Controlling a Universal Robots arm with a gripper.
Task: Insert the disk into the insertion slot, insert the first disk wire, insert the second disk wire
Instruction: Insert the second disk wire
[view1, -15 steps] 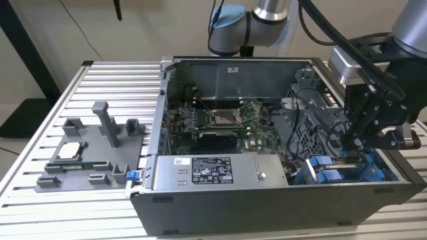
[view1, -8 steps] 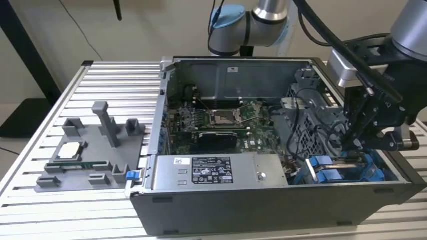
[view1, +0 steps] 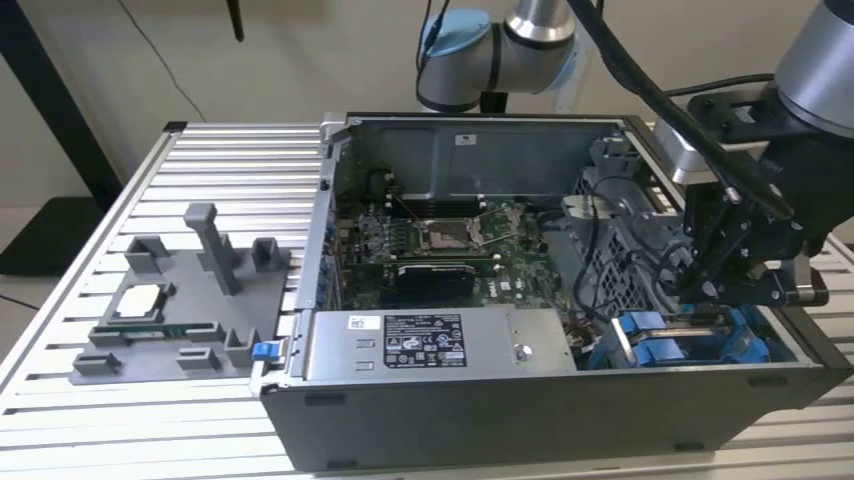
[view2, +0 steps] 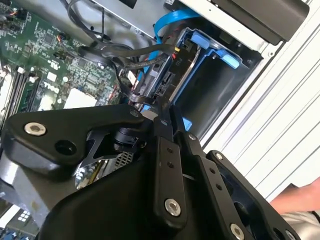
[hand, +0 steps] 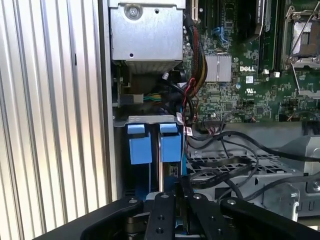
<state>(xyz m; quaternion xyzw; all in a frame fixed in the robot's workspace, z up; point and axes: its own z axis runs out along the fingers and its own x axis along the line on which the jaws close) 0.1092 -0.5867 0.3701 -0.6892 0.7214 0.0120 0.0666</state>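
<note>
Fingers of the end effector (view2: 162, 114) pressed nearly together, by the look of it pinching a black disk wire (view2: 142, 100) at its plug, tips aimed at the rear of the disk (hand: 170, 145), likely for a square meeting of plug and socket. Disk already seated on edge in the insertion slot (hand: 145, 119), blue carrier tabs at its mouth, at four o'clock of the computer case (view1: 441, 420) in the exterior view. Beyond, green motherboard (view1: 441, 240) mid-case; at nine o'clock, grey fixture (view1: 187, 300) parked on the slatted desk (view1: 80, 420).

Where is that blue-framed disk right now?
The disk sits in the insertion slot at the exterior view's lower right corner of the computer case, just below the gripper.
</note>
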